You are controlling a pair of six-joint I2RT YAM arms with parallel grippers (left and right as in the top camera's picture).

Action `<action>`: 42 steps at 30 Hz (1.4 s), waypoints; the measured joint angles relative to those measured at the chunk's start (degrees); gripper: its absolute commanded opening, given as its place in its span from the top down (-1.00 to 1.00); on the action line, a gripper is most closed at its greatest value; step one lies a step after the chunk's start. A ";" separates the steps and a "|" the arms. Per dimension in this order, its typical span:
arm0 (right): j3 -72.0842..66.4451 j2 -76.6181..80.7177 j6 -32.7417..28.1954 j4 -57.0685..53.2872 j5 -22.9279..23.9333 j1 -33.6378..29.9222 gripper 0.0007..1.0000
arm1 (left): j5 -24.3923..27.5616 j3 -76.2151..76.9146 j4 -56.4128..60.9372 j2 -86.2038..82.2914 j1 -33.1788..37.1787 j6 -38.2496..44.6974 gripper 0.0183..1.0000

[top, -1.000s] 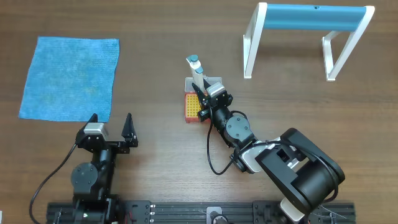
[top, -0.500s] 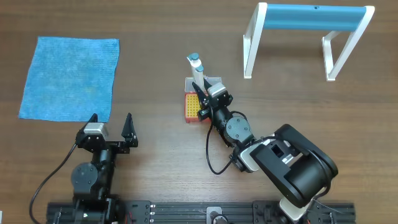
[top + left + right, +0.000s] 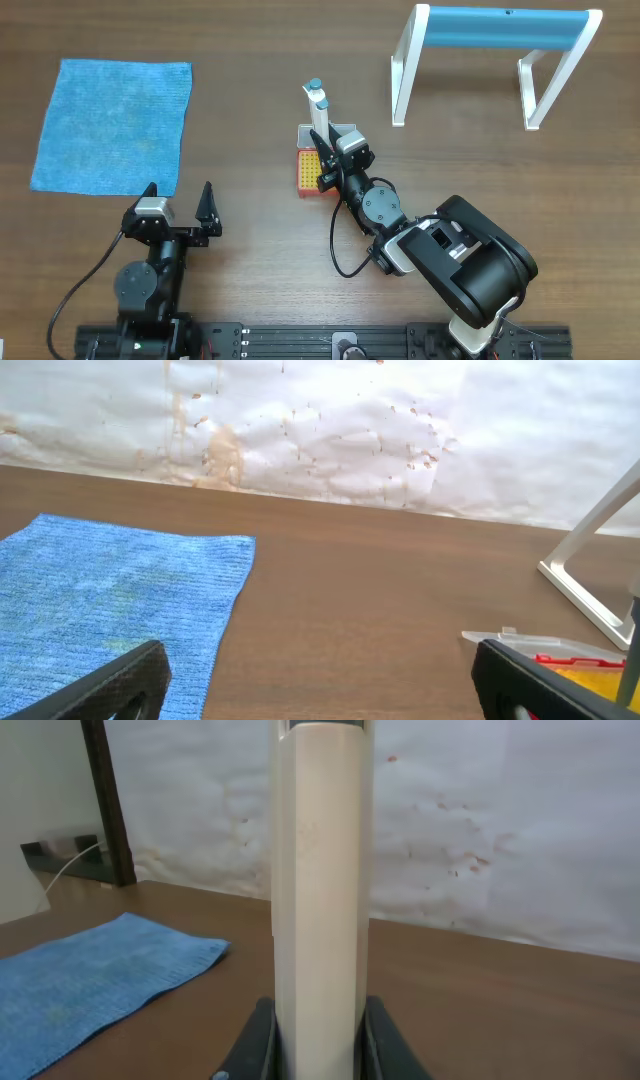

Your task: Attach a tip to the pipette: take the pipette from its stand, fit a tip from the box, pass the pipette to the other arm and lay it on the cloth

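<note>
Wood-grain table (image 3: 250, 250) runs under both your arms, and behind it you have a white, creased wall covering (image 3: 330, 420) marked with brownish stains. Your right gripper (image 3: 335, 152) is clamped on the pipette (image 3: 319, 108). In the right wrist view its pale body stands straight up between the two dark fingers (image 3: 255, 1040), touching both. Its long axis is upright, with the blue-capped head above the fingers and the lower end hidden below them. The red and yellow tip box (image 3: 307, 172) sits just beside those fingers. Your left gripper (image 3: 180, 205) hangs with its fingers (image 3: 120, 685) spread wide around nothing, and the blue cloth (image 3: 112, 125) lies flat ahead of them. The white stand (image 3: 500, 28) with its blue bar is well apart, beyond the right fingers.
</note>
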 measured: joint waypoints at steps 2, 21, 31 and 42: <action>-0.02 -0.04 0.04 -0.37 0.00 0.00 0.86 | 0.00 0.00 0.00 0.00 0.00 0.00 -0.96; -2.21 -3.48 -2.27 -1.40 -0.11 0.00 0.86 | 0.00 0.00 0.02 0.00 0.00 0.00 -0.95; -0.17 -3.80 -6.03 -3.69 -0.48 0.09 0.86 | 0.00 0.00 0.00 0.00 0.00 0.00 -0.96; 3.28 -3.80 -6.49 -4.11 -0.48 0.09 0.86 | 0.00 0.00 0.00 0.00 0.00 0.00 -0.96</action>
